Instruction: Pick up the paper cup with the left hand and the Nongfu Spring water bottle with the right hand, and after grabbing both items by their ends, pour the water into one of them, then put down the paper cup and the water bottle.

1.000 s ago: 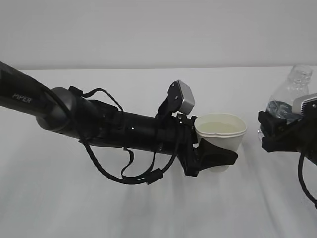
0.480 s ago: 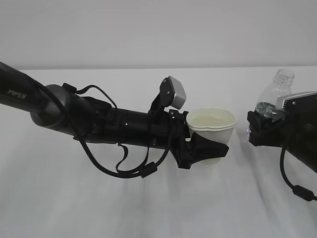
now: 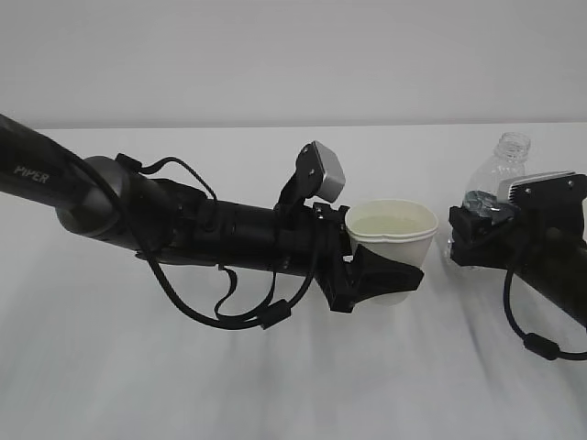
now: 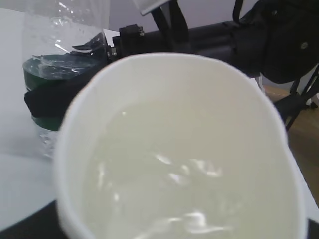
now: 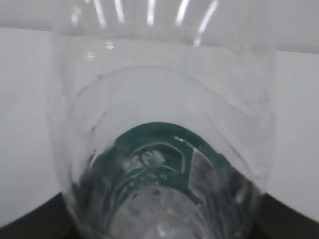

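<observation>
My left gripper (image 3: 390,268) is shut on the lower part of the white paper cup (image 3: 396,227), which stands upright right of centre. In the left wrist view the cup (image 4: 179,149) fills the frame, with clear water inside. The Nongfu Spring water bottle (image 3: 495,174) stands nearly upright to the cup's right, capless, with my right gripper (image 3: 475,236) shut around its green label band. The right wrist view looks at the bottle (image 5: 164,149) from its side; dark fingers (image 5: 30,224) show at the bottom corners. I cannot tell whether either base touches the table.
The white table (image 3: 275,385) runs back to a plain grey wall. Loose black cables (image 3: 229,307) hang under the left arm, and another cable (image 3: 532,344) loops under the right arm. The bottle (image 4: 50,79) and the right arm (image 4: 224,35) stand close behind the cup.
The right gripper has carried the bottle leftward toward the cup and set it more upright. The left arm with the cup shifted slightly left early on, then stayed still.
</observation>
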Available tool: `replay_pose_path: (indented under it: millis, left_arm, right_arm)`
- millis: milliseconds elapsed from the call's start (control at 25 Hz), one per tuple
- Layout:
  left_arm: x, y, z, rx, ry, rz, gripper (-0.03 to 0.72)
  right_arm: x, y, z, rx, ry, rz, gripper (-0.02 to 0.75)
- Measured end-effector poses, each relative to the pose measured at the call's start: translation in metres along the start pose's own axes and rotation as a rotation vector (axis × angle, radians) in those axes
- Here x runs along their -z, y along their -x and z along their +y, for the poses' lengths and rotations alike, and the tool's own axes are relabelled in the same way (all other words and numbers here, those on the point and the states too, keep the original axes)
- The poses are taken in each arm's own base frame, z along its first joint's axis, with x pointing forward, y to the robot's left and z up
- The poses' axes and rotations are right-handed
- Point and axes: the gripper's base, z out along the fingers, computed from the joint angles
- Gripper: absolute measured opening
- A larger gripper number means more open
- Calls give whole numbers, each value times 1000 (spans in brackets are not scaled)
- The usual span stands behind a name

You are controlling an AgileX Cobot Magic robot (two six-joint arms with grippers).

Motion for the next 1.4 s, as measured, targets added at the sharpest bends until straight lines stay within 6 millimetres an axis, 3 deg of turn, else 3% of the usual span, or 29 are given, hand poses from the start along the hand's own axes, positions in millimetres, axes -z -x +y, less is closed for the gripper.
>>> replay_pose_path:
  millis: [1400]
  left_arm:
    - [0,0,0,0,2,2,427]
  right_arm:
    - [-5,-4,-3,-16,-31,5,429]
